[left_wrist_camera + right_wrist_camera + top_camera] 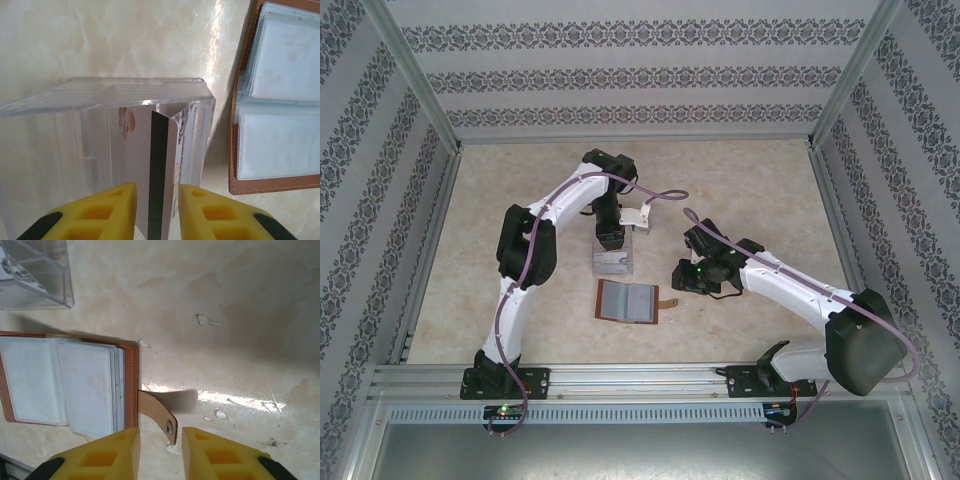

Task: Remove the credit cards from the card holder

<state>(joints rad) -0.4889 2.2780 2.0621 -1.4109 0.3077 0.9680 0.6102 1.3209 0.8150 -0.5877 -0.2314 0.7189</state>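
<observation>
The card holder [627, 300] lies open on the table, a reddish-brown wallet with grey-blue pockets [280, 100] [65, 385], its strap tab [157, 415] sticking out to the right. Behind it stands a clear tray [612, 262] [100, 95]. A pale credit card [159, 165] with a dark stripe stands on edge inside the tray, with more cards [192, 130] beside it. My left gripper [611, 238] [158, 210] hangs over the tray, open, its fingers either side of the striped card with small gaps. My right gripper [685, 275] [161, 455] is open just above the strap's tip, holding nothing.
Patterned walls [380, 200] and aluminium rails [620, 378] box in the table on all sides. The beige tabletop [240, 315] carries small scuffs and white flecks. A corner of the clear tray [35, 275] sits left of the right gripper's view.
</observation>
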